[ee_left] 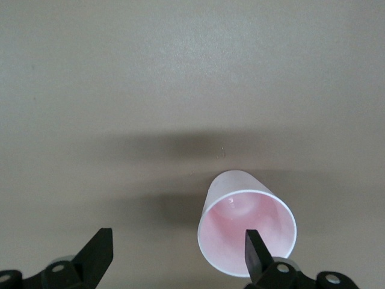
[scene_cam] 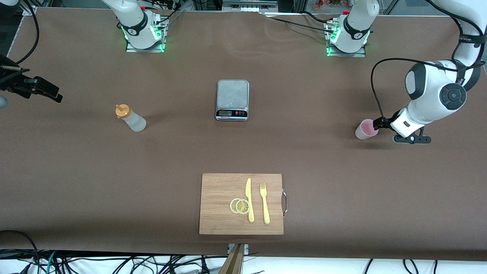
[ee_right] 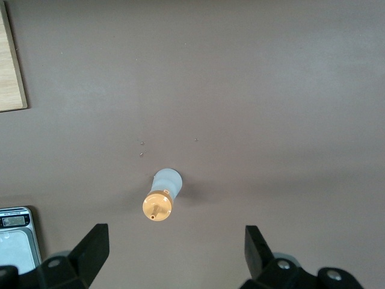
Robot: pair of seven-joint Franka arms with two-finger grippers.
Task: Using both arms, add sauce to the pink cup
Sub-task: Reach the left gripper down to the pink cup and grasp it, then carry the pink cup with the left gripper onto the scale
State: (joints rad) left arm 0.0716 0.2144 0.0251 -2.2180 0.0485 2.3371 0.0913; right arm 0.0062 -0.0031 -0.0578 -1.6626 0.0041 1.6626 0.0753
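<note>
The left gripper (ee_left: 174,256), fingers spread wide, hung low just beside the upright pink cup (scene_cam: 366,129), which stood toward the left arm's end of the desk (scene_cam: 304,152) from the scale (scene_cam: 232,99). The right gripper (ee_right: 174,256), likewise open, hovered high up, well away from the sauce (scene_cam: 130,118), standing toward the right arm's end from the scale.

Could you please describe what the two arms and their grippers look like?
Both arms are white and jointed, with dark joint rings, green-lit bases and black cables trailing. The left gripper and right gripper have black, wedge-shaped fingers. The left arm's wrist shows a dark round cap.
</note>
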